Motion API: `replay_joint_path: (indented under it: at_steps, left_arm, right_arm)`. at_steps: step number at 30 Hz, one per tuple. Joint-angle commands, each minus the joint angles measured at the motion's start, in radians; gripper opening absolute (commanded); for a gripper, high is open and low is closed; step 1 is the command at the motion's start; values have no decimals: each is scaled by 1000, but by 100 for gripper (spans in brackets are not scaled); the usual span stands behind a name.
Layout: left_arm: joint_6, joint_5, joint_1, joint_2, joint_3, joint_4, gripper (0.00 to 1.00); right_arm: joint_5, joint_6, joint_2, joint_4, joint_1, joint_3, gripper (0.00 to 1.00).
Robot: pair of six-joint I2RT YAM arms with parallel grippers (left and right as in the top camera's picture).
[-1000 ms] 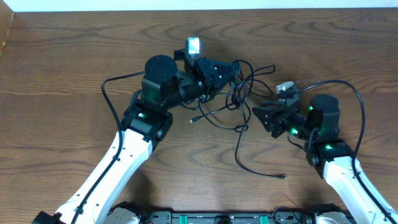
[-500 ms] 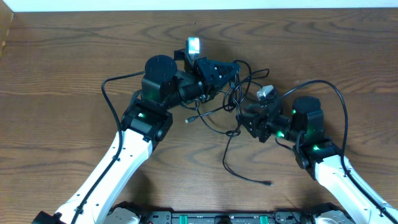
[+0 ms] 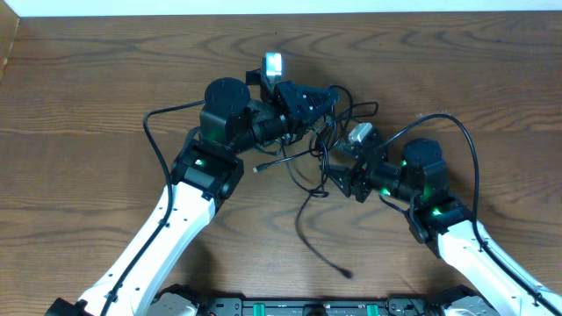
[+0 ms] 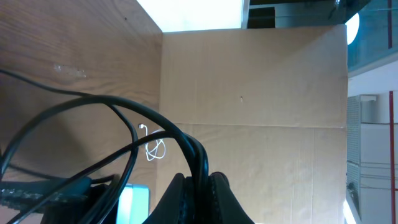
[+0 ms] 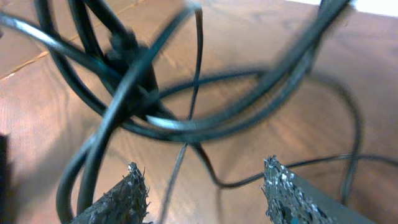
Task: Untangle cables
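Near the middle of the brown wooden table (image 3: 88, 88), toward its far edge: one tangle of thin black cables (image 3: 318, 149), strand count unclear. One trailing end (image 3: 347, 274) toward the near edge. Clamped on black strands: left gripper (image 4: 199, 178). Jaws apart, nothing between, cables just ahead: right gripper (image 5: 204, 169). Only in the left wrist view: one small white looped cord (image 4: 155, 147), far off.
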Motion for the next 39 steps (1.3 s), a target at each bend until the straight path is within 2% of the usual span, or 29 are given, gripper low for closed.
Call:
replay_joint_path:
  at_steps: [1, 6, 10, 14, 16, 17, 18, 24, 30, 34, 39]
  left_arm:
    - [17, 17, 4, -13, 12, 6, 8]
    - [17, 17, 4, -13, 12, 6, 8]
    - [17, 17, 4, -13, 12, 6, 8]
    - [17, 17, 4, -13, 12, 6, 8]
    - [17, 17, 4, -13, 12, 6, 8]
    - [17, 17, 4, -13, 12, 6, 8]
    - [17, 17, 4, -13, 12, 6, 8]
    - [17, 17, 4, -13, 12, 6, 8]
    - [17, 17, 4, -13, 12, 6, 8]
    - [17, 17, 4, -13, 12, 6, 8]
    - [17, 17, 4, -13, 12, 6, 8]
  right_arm:
    - [71, -30, 23, 43, 18, 1, 59]
    - [56, -29, 77, 137, 48, 1, 56]
    - [56, -29, 142, 212, 63, 1, 50]
    - [55, 0, 177, 273, 63, 1, 31]
    - [55, 5, 179, 283, 63, 1, 17]
    - [56, 5, 179, 285, 63, 1, 6]
    - [56, 5, 179, 285, 62, 1, 1]
    - [82, 116, 177, 210, 17, 1, 1]
    - [129, 190, 145, -46, -78, 1, 1]
    - [319, 224, 79, -257, -165, 1, 1]
    - [515, 325, -35, -404, -260, 2, 1]
